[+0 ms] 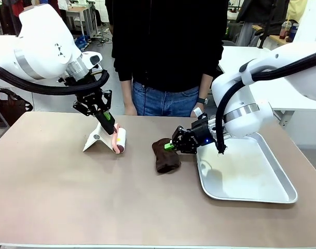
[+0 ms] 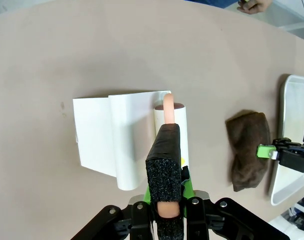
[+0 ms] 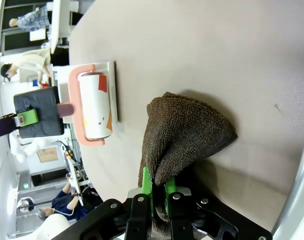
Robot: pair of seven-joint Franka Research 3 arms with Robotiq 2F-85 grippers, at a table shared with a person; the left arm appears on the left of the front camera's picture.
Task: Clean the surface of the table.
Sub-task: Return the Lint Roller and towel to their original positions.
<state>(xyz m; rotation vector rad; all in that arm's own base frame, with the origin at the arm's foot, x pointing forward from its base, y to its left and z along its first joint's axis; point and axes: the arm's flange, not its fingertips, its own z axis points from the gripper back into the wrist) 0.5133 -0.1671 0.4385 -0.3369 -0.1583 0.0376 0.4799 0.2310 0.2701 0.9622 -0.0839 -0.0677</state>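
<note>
Two end effectors are clamped: the left end effector (image 1: 107,126) pinches the lint roller (image 1: 119,141) handle, the right end effector (image 1: 173,146) a brown cloth (image 1: 165,157). The cloth looks soft and light, best pinched at a bunched edge. The tabletop (image 1: 95,197) seems rigid and smooth.

Our left tool (image 1: 107,126) points steeply downward from a bent wrist, jaws clamped tight. Our right tool (image 1: 170,146) reaches leftward, slanting downward, jaws likewise pinched closed.

Large rectangular table (image 1: 69,202), smooth matte brownish-taupe top, thin pale edge, flat between robot and person.
</note>
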